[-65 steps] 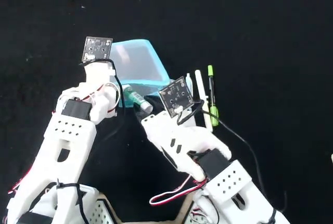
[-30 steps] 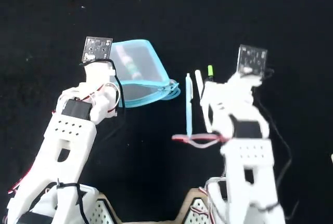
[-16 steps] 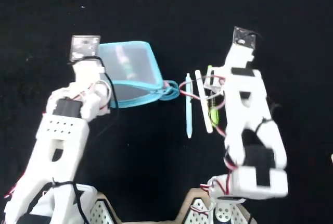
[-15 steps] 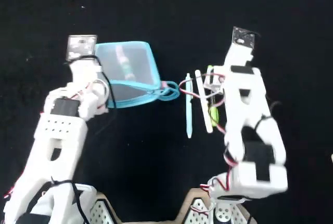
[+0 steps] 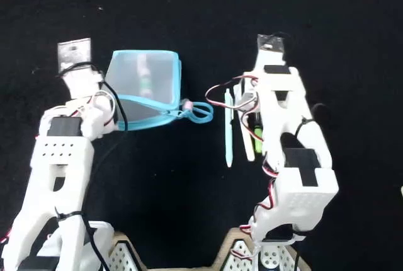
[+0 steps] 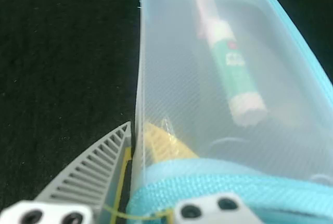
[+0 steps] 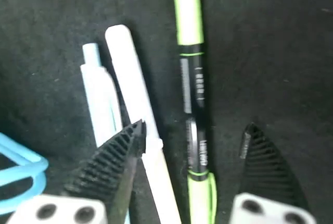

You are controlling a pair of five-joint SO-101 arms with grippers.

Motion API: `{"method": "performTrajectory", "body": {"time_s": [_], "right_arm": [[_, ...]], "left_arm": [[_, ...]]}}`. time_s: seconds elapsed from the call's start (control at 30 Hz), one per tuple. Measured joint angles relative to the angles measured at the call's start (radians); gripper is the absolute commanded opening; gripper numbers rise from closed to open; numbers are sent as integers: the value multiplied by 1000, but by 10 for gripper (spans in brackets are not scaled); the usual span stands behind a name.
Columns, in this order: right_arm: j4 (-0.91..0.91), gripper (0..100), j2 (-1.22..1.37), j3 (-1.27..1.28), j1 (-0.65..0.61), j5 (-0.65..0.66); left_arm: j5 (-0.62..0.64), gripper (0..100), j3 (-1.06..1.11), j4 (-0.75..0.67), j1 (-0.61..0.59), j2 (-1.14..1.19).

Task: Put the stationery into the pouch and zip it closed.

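To judge by how things lie, the filling is partway done. The left gripper (image 6: 138, 130) is clamped on the edge of the pouch (image 5: 145, 91) by its zip band, one ribbed grey finger outside and a yellow one seen through the plastic, seemingly holding the mouth open. The pouch is soft, translucent, finely ribbed film trimmed with a teal woven zip. A green-and-white glue stick (image 6: 231, 73), a smooth rigid cylinder, lies inside it. A thin teal loop (image 5: 200, 111) trails from the pouch's corner onto the matte black cloth (image 5: 189, 25). Just beyond it lie three slim hard-plastic pens side by side: a light blue pen (image 7: 99, 104) nearest the pouch, then a white pen (image 7: 132, 83), then a green pen (image 7: 190, 52) with a black barrel. The right gripper (image 7: 195, 129) hangs over them, its black ribbed jaws wide apart, straddling the white and green pens. The next move likely calls for closing on one pen alone, awkward since they lie nearly touching, and carrying it to the pouch's mouth. The zip comes last.
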Motion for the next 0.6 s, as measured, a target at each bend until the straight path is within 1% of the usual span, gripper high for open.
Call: {"method": "performTrajectory", "body": {"time_s": [0.13, 0.5, 0.6], "right_arm": [[0, 276, 0, 0, -18, 6], [-9, 276, 0, 0, -18, 6], [-38, 276, 2, -15, -18, 6]], "left_arm": [[15, 30, 0, 0, -14, 0], [18, 30, 0, 0, -14, 0], [18, 30, 0, 0, -14, 0]]}}
